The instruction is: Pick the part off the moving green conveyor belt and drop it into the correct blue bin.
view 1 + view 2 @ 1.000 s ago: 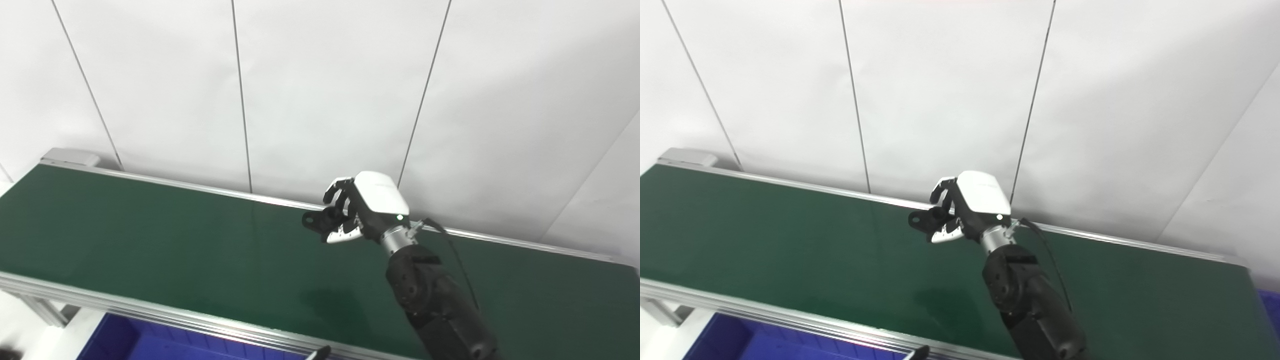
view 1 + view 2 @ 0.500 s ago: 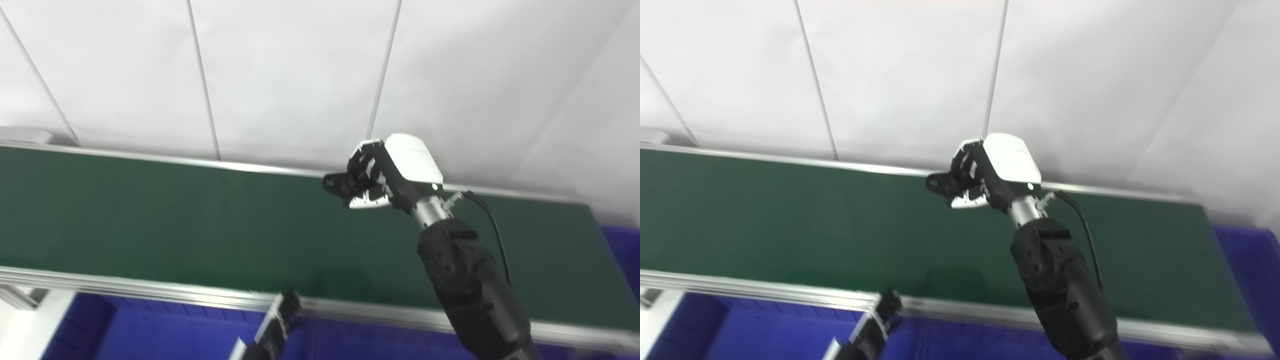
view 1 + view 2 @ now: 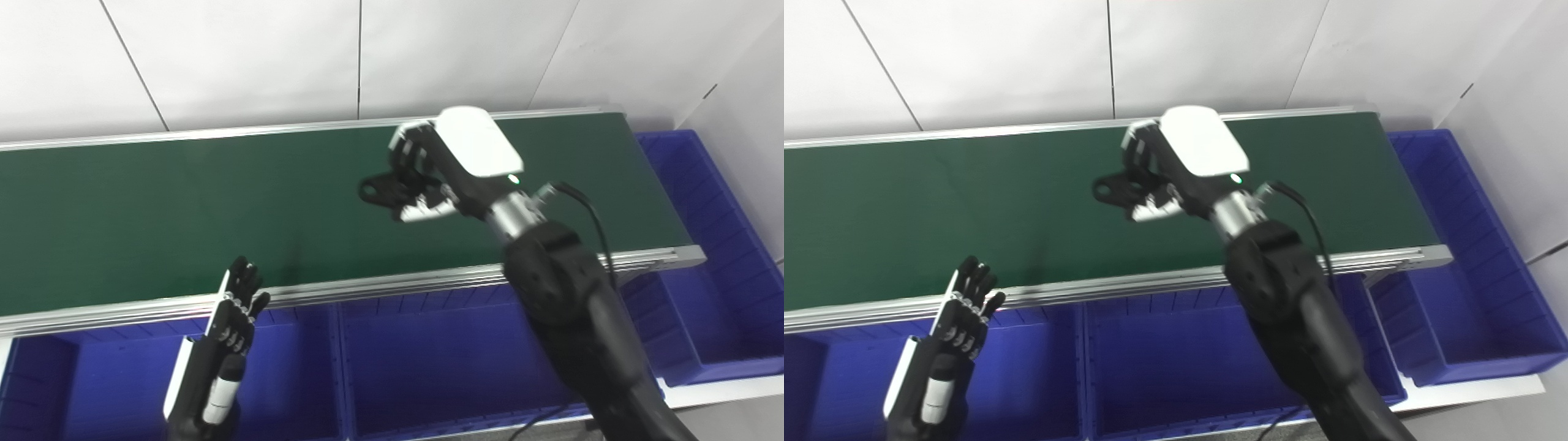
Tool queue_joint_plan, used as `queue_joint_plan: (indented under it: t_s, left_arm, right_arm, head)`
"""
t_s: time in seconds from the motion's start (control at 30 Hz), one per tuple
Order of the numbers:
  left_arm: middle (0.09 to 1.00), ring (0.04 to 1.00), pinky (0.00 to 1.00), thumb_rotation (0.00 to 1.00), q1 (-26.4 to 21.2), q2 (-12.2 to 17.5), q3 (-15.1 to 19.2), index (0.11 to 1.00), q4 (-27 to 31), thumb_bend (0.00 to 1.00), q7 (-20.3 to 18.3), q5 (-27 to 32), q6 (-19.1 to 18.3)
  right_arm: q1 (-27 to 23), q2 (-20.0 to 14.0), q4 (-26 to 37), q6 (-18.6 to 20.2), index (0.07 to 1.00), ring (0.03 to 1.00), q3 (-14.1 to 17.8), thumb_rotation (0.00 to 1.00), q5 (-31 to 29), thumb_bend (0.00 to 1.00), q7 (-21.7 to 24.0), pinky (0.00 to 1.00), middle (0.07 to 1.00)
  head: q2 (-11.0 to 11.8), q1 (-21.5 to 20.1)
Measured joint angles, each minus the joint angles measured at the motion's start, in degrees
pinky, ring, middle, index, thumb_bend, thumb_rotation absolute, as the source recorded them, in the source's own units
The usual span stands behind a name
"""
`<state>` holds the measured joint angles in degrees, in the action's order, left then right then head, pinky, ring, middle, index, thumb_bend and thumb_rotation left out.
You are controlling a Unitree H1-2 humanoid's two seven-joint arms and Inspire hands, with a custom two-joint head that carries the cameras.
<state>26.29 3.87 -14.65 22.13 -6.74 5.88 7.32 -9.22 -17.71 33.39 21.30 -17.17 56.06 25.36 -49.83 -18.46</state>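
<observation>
Left eye view gives you plenty of bare green conveyor belt [image 3: 153,208] on both sides of the right hand [image 3: 453,165], which hangs above the belt, fingers curled tight round one small black part [image 3: 383,190] poking out leftward. Your left hand [image 3: 229,324] sits spread at the belt's near rail, holding nothing. Below that rail: three blue bins [image 3: 429,355], plus a fourth past the belt's right end

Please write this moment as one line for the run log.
right hand: shut on black part, above green conveyor belt | left hand: open, idle, over blue bin | part not dropped yet
</observation>
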Motion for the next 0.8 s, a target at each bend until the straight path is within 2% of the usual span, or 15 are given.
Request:
queue_joint_plan:
  t_s: [0.2, 0.23, 0.27, 0.43, 0.57, 0.63, 0.8]
  left_arm:
    - [0.980, 0.969, 0.93, 0.84, -0.4, 0.0, 0.3, 0.998, 1.3, 0.91, -0.5, 0.2, -2.0]
    - [0.980, 0.968, 0.93, 0.84, -0.4, -0.1, 0.3, 0.997, 1.4, 0.92, -0.5, 0.2, -2.4]
    - [0.980, 0.968, 0.93, 0.83, -0.4, -0.1, 0.4, 0.996, 1.6, 0.92, -0.5, 0.2, -2.7]
    - [0.987, 0.966, 0.92, 0.84, -0.3, -0.6, 0.4, 1.000, 3.4, 0.92, -0.5, 0.1, -3.7]
    - [0.988, 0.968, 0.92, 0.84, -0.2, -0.9, 0.1, 1.000, 3.4, 0.93, -0.5, 0.1, -3.9]
    - [0.989, 0.968, 0.92, 0.84, 0.0, -1.0, 0.0, 1.000, 3.4, 0.94, -0.5, 0.1, -3.9]
    - [0.991, 0.970, 0.91, 0.84, 0.7, -1.1, -0.2, 1.000, 3.4, 0.93, -0.5, 0.1, -3.9]
  right_arm:
    - [8.1, 0.0, 6.2, 0.0, 0.486, 0.408, 3.0, 0.00, -0.5, 0.52, 2.9, 0.19, 0.500]
    - [9.1, 0.0, 7.2, 0.0, 0.485, 0.319, 3.2, 0.00, -0.4, 0.52, 3.4, 0.18, 0.486]
    - [10.1, 0.1, 8.3, 0.0, 0.485, 0.273, 3.6, 0.00, 0.1, 0.53, 4.2, 0.17, 0.478]
    - [16.6, 1.8, 9.0, -0.2, 0.482, 0.246, 3.7, 0.00, 2.0, 0.53, 5.0, 0.18, 0.471]
    - [20.0, 2.4, 5.8, -1.8, 0.483, 0.266, 4.0, 0.00, 2.0, 0.53, 2.5, 0.20, 0.472]
    - [21.1, 2.3, 2.7, -2.9, 0.513, 0.301, 3.8, 0.00, 2.3, 0.52, 0.8, 0.23, 0.413]
    - [22.4, 0.8, -6.8, -8.5, 0.530, 0.335, 0.7, 0.00, 4.1, 0.52, -5.3, 0.26, 0.416]
  head:
    - [-1.5, -0.6]
    - [-1.5, -0.6]
    - [-1.6, -0.4]
    - [-2.1, 0.3]
    - [-1.9, 0.5]
    - [-1.7, 0.8]
    - [-1.8, 1.4]
